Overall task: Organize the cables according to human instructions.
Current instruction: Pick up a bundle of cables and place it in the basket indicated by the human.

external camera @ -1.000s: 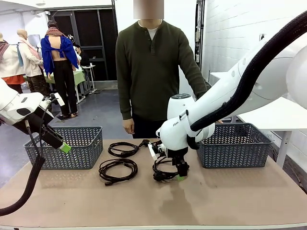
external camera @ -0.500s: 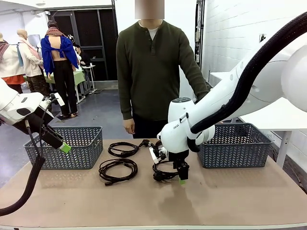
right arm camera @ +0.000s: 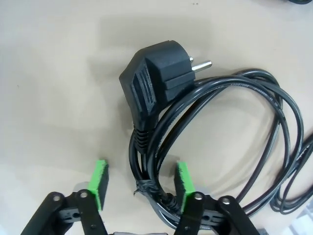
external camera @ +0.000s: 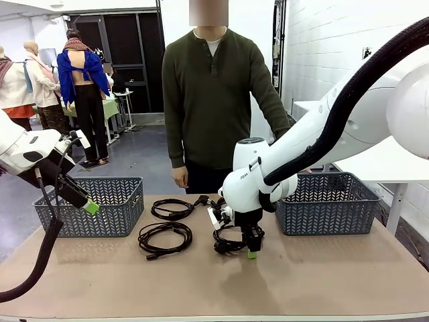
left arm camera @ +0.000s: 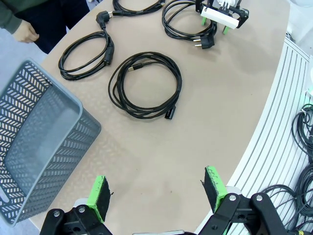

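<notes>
Right gripper (right arm camera: 142, 185), jaws drawn partway in from wide a second ago, straddles the taped bundle of a thin black coiled power cord (right arm camera: 161, 132) lying on the beige tabletop (right arm camera: 54, 73); pads (right arm camera: 99, 178) not yet pinching, so a grasp looks imminent.

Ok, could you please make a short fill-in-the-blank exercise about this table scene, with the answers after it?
1. The right gripper straddles a coiled cable, just beside its black ____.
2. Two grey mesh ____ stand on the table, one at each end.
3. The left gripper hangs above the table with its jaws wide ____.
Missing words: plug; baskets; open.
</notes>
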`<state>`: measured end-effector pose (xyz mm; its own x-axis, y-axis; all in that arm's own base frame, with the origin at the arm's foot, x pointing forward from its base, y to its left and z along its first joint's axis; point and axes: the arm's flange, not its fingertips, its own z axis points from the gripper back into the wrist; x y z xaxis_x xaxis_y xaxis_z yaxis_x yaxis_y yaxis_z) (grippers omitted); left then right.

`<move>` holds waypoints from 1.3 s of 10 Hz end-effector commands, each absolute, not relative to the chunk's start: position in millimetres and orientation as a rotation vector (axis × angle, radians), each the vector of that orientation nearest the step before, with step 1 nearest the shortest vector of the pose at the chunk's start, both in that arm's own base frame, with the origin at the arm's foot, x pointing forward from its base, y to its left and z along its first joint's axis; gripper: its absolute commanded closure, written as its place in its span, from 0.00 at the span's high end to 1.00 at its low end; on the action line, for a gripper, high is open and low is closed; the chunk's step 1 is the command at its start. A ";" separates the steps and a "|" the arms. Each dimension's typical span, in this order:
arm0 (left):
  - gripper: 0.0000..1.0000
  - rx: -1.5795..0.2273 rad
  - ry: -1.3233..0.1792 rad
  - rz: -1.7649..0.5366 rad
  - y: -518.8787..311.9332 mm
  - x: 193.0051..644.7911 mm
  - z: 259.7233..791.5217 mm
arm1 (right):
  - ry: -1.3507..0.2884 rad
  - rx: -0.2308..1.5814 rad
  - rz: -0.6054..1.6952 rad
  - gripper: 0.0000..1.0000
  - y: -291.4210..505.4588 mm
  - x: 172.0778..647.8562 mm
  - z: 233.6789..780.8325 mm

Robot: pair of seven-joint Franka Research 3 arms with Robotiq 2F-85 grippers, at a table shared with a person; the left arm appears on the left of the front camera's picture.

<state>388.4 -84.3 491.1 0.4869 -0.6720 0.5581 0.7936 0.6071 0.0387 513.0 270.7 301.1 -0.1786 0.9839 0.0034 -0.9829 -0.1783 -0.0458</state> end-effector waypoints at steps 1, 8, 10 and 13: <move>1.00 -0.257 -0.572 -0.919 -80.9 390.0 489.3 | -0.025 -0.005 1.771 0.19 271.6 520.0 298.4; 1.00 -0.257 -0.572 -0.919 -80.9 390.0 489.3 | 0.000 0.022 1.770 0.00 271.7 514.6 319.5; 1.00 -0.257 -0.572 -0.919 -80.9 390.0 489.3 | -0.025 0.022 1.768 0.00 270.7 506.3 349.3; 1.00 -0.257 -0.572 -0.919 -80.9 390.0 489.3 | -0.003 0.021 1.741 0.00 260.8 503.6 416.4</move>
